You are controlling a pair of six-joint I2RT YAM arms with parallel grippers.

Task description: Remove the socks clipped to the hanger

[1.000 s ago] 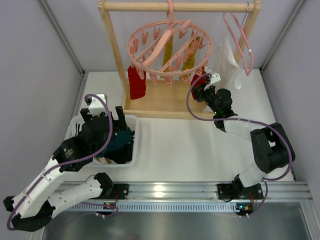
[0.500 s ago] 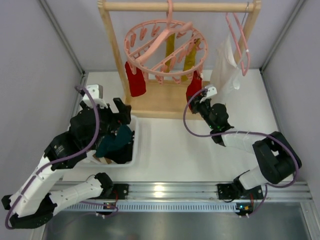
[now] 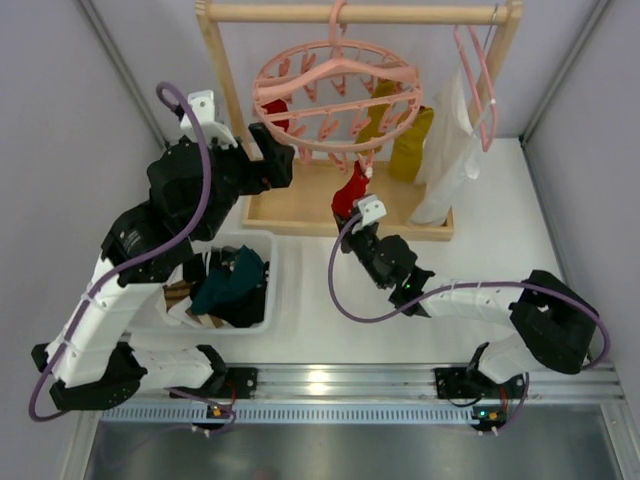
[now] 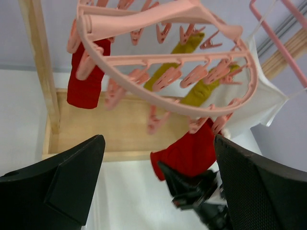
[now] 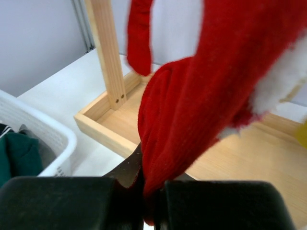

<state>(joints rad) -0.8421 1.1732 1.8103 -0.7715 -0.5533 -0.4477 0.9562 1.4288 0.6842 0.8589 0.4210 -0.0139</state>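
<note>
Pinching the red sock (image 5: pixel 192 96) below the pink hanger (image 4: pixel 158 58), our right fingers (image 5: pixel 211 203) clamp it; our left fingers (image 4: pixel 72 182) are spread wide.

no readable text, labels, numbers anywhere

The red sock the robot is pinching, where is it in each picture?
Top external: red sock in the middle, just below the hanger.
Left wrist: the sock hangs low, right of middle.
Right wrist: the sock fills the middle and right, pinched by the right end effector.
Shared landmark: wooden rack base, behind the sock in all three.
</note>
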